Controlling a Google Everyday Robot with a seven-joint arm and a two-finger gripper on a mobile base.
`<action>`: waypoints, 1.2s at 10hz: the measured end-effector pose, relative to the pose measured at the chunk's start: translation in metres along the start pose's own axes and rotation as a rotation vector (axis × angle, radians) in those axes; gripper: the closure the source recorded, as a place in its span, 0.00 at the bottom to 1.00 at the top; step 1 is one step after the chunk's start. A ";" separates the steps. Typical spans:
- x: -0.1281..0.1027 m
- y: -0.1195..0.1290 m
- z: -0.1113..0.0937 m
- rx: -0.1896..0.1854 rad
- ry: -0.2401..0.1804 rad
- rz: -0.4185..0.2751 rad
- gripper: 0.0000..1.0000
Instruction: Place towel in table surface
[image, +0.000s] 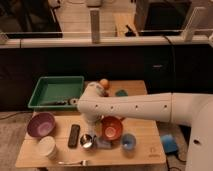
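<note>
My white arm reaches in from the right across the wooden table. Its end bends down at the table's middle. The gripper points down, just above a small metal cup and left of an orange bowl. A grey-blue cloth-like patch, possibly the towel, lies on the table in front of the orange bowl, between the metal cup and a blue cup. I cannot tell whether the gripper touches it.
A green tray stands at the back left. A purple bowl, a white cup, a black remote and a fork are on the left and front. An orange fruit and a teal sponge are at the back.
</note>
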 end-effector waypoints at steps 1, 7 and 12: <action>0.001 0.004 0.002 0.006 -0.011 0.024 0.20; -0.002 0.020 0.039 -0.001 -0.012 0.045 0.20; -0.009 0.018 0.062 0.029 -0.006 -0.039 0.20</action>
